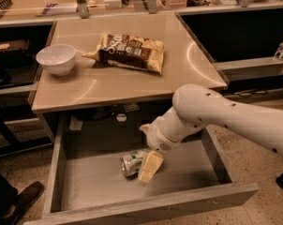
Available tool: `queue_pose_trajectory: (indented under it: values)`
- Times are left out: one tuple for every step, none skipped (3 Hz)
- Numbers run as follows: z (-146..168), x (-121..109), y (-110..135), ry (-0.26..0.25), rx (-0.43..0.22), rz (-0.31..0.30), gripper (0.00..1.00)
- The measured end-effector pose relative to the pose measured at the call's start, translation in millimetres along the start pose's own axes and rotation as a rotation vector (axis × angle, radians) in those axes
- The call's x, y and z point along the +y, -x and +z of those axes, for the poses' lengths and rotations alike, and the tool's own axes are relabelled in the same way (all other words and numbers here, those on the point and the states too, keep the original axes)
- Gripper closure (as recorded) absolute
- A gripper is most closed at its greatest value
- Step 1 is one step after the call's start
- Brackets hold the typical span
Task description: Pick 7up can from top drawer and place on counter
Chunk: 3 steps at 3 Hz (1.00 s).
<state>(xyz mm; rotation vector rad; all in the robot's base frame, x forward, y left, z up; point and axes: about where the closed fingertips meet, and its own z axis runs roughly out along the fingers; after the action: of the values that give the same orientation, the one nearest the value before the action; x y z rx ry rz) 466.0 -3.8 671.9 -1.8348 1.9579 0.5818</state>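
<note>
Camera view:

- The top drawer [92,184] is pulled fully out below the front edge of the worktop [108,86]. Its floor is exposed from above, which is judged to be why a top-down reach is possible.
- Drawer contents: only the 7up can [131,162] is seen. It lies on its side on the drawer floor, near the middle, with the dented body turned towards the camera.
- The end effector [148,167] is lowered into the drawer at the can's right end. It is either touching the can or just beside it; contact cannot be confirmed. Whether it is clenched or released cannot be told.
- The arm [226,118] is brought in from the right, over the right drawer wall. The wrist is angled down and to the left, presumably to stay clear of the worktop overhang.
- On the worktop, a brown-and-cream chip bag [130,53] lies flat towards the back centre. A white bowl [56,58] stands upright at the left edge, with nothing seen inside it.
- The two are near each other but apart. The front half of the worktop is taken by neither.

Judgement:

- The grasp step is taken to be in hand. The can is not yet lifted and nothing has been placed.
- A can on its side is expected to roll if nudged, and the dented wall gives an uneven grip.
- The lift is expected to need an outward path so the worktop edge is cleared before the can is set down on the front half.
</note>
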Motion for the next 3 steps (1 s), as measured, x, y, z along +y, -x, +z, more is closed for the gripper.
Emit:
queue_pose_trajectory:
  values:
    - [16, -2, -6, 0.011, -0.018, 0.003, 0.00]
    - [29, -4, -11, 0.021, -0.032, -0.005, 0.00]
    - [42, -5, -17, 0.031, -0.047, -0.009, 0.00]
